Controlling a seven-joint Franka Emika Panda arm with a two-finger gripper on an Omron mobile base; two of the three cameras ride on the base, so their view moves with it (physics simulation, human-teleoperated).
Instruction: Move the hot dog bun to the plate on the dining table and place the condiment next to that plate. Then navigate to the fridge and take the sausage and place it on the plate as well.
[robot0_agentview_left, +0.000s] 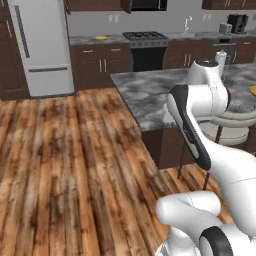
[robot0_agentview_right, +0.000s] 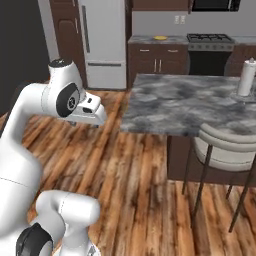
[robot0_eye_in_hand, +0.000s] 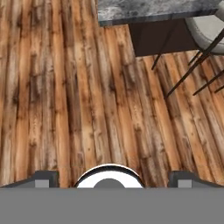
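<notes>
Gripper (robot0_eye_in_hand: 109, 178) hung over bare plank floor (robot0_eye_in_hand: 78, 109), jaws spread wide, nothing between them. Ahead of the jaws ran the marble island's near edge (robot0_eye_in_hand: 153, 15), a stool (robot0_eye_in_hand: 210, 26) just beside it. Fridge (robot0_agentview_left: 42, 47) stood well beyond, open floor between.

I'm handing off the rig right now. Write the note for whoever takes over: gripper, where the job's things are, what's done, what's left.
Gripper: jaws open, holding nothing, pointed down at the wood floor.
Position: base is on the open floor beside the marble island; stool tucked under it.
Fridge: against the back wall, door shut.
Bun, condiment, plate, sausage: not identifiable in these views, so whether the first steps are done can't be confirmed.
Left: at least drive to the fridge, open it, take the sausage, bring it to the plate.
</notes>
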